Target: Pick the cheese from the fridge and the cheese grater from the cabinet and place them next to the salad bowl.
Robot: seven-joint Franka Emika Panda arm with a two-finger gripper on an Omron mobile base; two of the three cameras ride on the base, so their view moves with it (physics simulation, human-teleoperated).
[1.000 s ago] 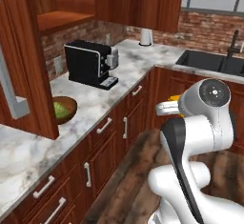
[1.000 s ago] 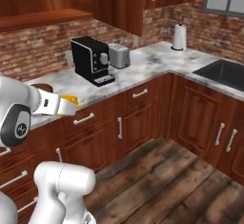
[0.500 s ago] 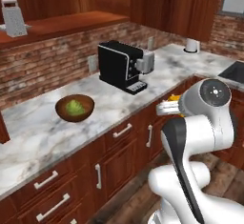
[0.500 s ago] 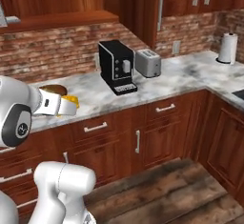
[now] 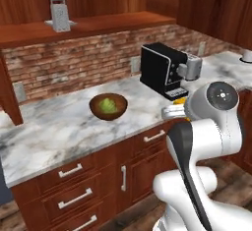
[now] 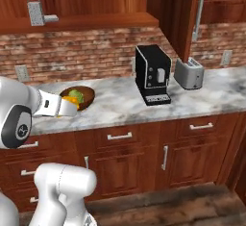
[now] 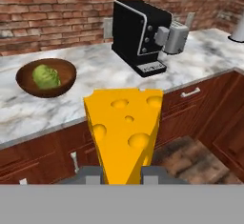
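- The gripper (image 7: 123,173) is clamping the cheese (image 7: 125,127); the wedge is standing up between the two fingertips, in front of the counter edge, not yet over the marble.
- Step in hand, by my read: carrying the cheese to the salad bowl (image 5: 108,106); the cheese half of the task is nearly done.
- The salad bowl is sitting on the counter (image 5: 54,131), lettuce inside, well left of the coffee machine (image 6: 153,74) in the hand view.
- Next move is probably calling for reaching forward over the counter, lowering onto the bare marble just beside the bowl, then releasing.
- The cheese grater (image 5: 59,14) is standing on the cabinet (image 5: 88,26) shelf above, untouched; it is waiting as the second pick.
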